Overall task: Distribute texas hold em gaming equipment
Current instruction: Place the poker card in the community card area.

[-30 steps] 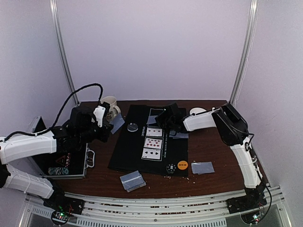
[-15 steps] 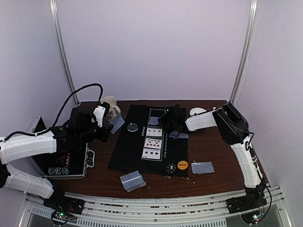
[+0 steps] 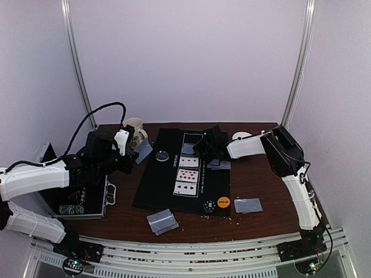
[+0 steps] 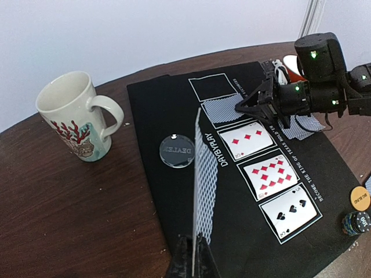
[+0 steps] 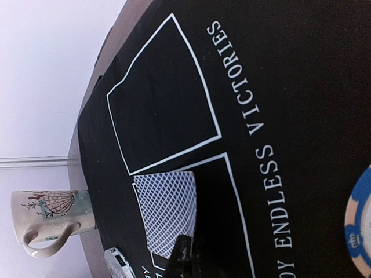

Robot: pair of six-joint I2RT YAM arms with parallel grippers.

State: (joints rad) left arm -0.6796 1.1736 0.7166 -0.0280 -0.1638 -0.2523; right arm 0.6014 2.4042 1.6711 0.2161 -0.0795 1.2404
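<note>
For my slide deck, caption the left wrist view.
Left hand holds a card edge-on over the mat beside three face-up cards.

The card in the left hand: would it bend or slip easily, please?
Probably thin and light: the card shows nearly edge-on in the left hand. Held by one end it stands straight, so likely springy, not floppy.

Blue-rimmed chip (image 5: 360, 229) half off-frame

3 face-up cards (image 4: 271, 172), 1 clear dealer button (image 4: 177, 150), 1 orange disc (image 4: 359, 198), 1 white patterned mug (image 4: 72, 119), 1 black mat (image 4: 174, 110)
</note>
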